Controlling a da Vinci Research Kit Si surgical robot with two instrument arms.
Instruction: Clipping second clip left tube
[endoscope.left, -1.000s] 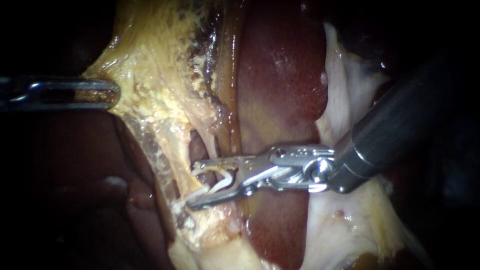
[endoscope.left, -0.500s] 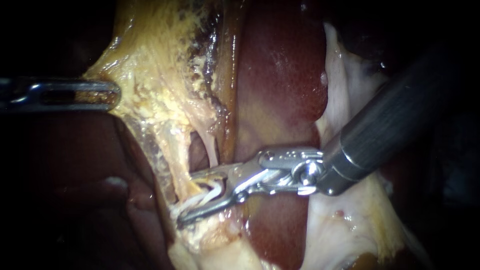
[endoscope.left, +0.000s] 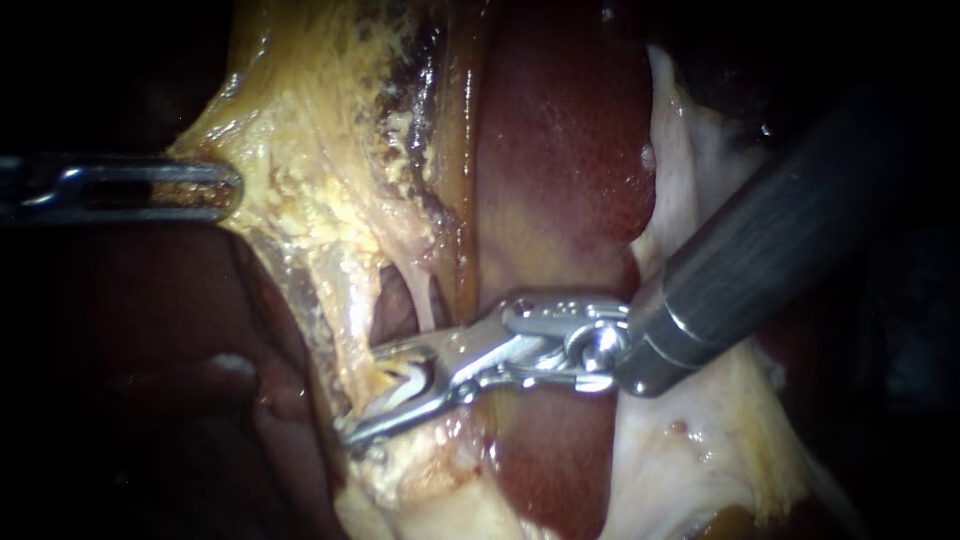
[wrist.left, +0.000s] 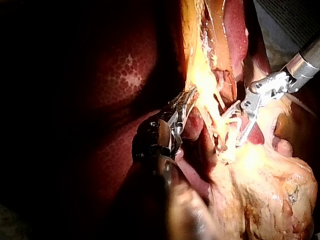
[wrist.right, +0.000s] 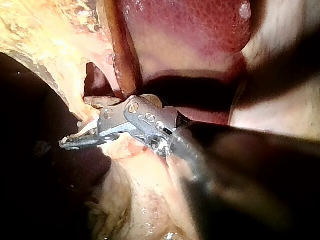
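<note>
Endoscope view showed the right instrument (endoscope.left: 362, 393) coming in from the right edge of the frame, with its jaws a little below the centre. Between the 2 jaws sat a white clip (endoscope.left: 408, 382). Both jaws touched it, so they were gripping the clip with a gap between them. The left tube (endoscope.left: 350, 325), a yellowish band running down from the fatty tissue (endoscope.left: 300, 150) in the upper left, lay between these jaws, inside the clip. A thinner pale tube (endoscope.left: 425, 295) ran just to the right of it, close to the upper jaw. The dark red liver (endoscope.left: 560, 150) filled the upper centre.

At the left edge, the left instrument (endoscope.left: 232, 187) had its jaws closed on the edge of the fatty tissue. Left wrist view confirmed this: the jaws pinched the yellow tissue, and the right instrument stood near, beyond the tube.
</note>
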